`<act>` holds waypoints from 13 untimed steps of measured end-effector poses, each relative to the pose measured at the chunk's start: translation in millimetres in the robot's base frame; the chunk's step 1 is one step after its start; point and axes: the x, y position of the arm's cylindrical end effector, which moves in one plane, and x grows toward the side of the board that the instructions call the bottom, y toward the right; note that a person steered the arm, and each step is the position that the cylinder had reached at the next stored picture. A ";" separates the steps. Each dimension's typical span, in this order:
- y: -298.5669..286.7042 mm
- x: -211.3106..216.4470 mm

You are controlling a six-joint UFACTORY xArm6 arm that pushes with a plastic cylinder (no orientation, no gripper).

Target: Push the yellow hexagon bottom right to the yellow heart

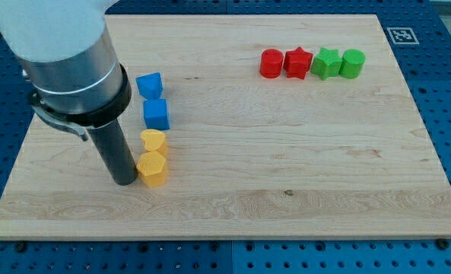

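Note:
The yellow hexagon (153, 169) lies on the wooden board at the lower left, touching the yellow heart (154, 141) just above it. My tip (124, 181) rests on the board right at the hexagon's left side, touching or nearly touching it. The dark rod rises from there up to the grey arm at the view's top left.
A blue cube (156, 115) sits just above the heart, and a second blue block (149, 84) above that. At the top right stand a red cylinder (271, 63), a red star (298, 62), a green star (328, 63) and a green cylinder (352, 63) in a row. The board's (286, 190) left edge is well away from the rod's tip.

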 end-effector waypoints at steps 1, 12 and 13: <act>17.0 0.0; 62.9 5.8; 65.8 36.2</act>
